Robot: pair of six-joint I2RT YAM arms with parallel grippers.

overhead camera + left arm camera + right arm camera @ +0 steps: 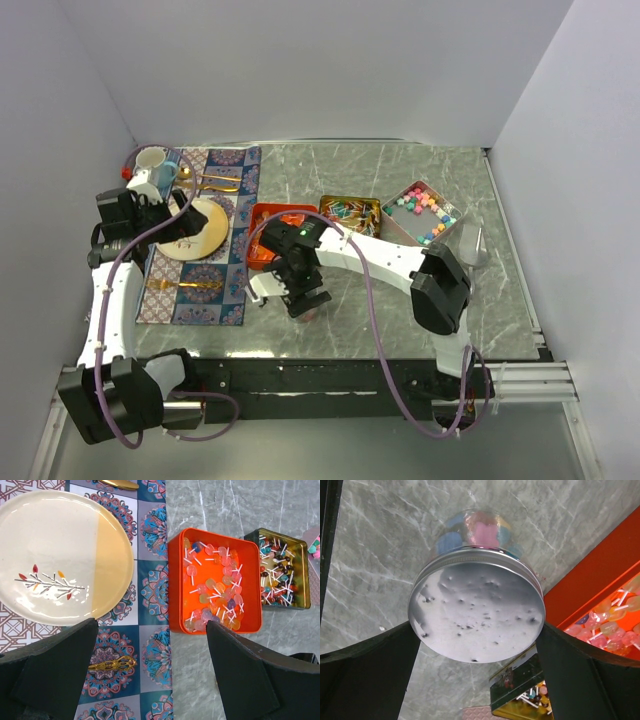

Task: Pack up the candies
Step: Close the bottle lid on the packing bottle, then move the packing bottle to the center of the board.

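**Jar of sweets between wide-spread right fingers; left gripper open over the mat**

Far left: left gripper [151, 624], fingers wide apart, nothing between them, hanging above a blue-and-red patterned tile-print placemat [150, 580]. Beyond its left finger, a round cream-and-tan ceramic plate with a twig motif [65, 555]. Directly under the gap, close to the left finger, a small gold cutlery piece [112, 665] on the mat. Beyond its right finger, off the mat on the grey marble table [220, 505], a square orange metal tin [175, 580] strewn with pale lollipops on white sticks [220, 580]. Just past that, a rectangular gold metal tin [305, 575] of darker stick sweets [277, 570].

Centre: right gripper [478, 625], low over the table, fingers spread wide on either side of a clear round jar with a silver metal screw lid [475, 605]. Fingertips right at the lid's rim; clamped or merely alongside, cannot tell. Pink and blue candies [482, 530] visible through the jar wall. Orange tin just outside the right finger, gold tin close by.

Right: well beyond the right gripper and off to its right, an open pink rectangular tin [399, 226] holding loose pink, blue, green and yellow ball candies [425, 208].
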